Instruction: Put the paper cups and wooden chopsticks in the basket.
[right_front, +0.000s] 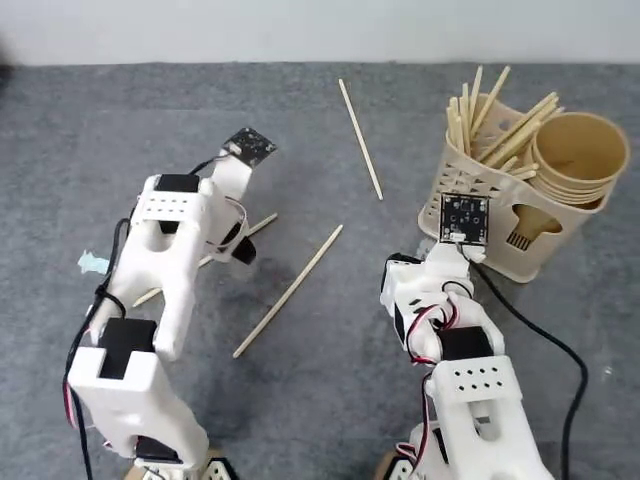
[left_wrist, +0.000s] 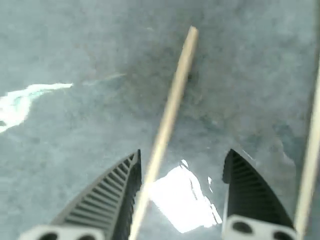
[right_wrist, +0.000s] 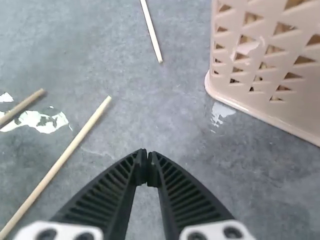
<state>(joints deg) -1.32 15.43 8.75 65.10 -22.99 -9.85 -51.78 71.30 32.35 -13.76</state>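
Observation:
A beige basket (right_front: 520, 235) stands at the back right, holding several wooden chopsticks (right_front: 500, 125) and stacked paper cups (right_front: 580, 150). Three chopsticks lie loose on the grey mat. One (right_front: 262, 223) runs under the left arm, one (right_front: 290, 290) lies in the middle, and one (right_front: 360, 138) lies farther back. My left gripper (left_wrist: 182, 160) is open low over the first chopstick (left_wrist: 170, 110), which passes between the fingers close to one finger (left_wrist: 122, 187). My right gripper (right_wrist: 146, 157) is shut on nothing, just in front of the basket (right_wrist: 260, 65) and near the middle chopstick (right_wrist: 65, 155).
A small pale scrap (right_front: 92, 263) lies left of the left arm. A black cable (right_front: 545, 335) trails across the mat to the right of the right arm. The mat's far edge meets a white wall (right_front: 300, 30).

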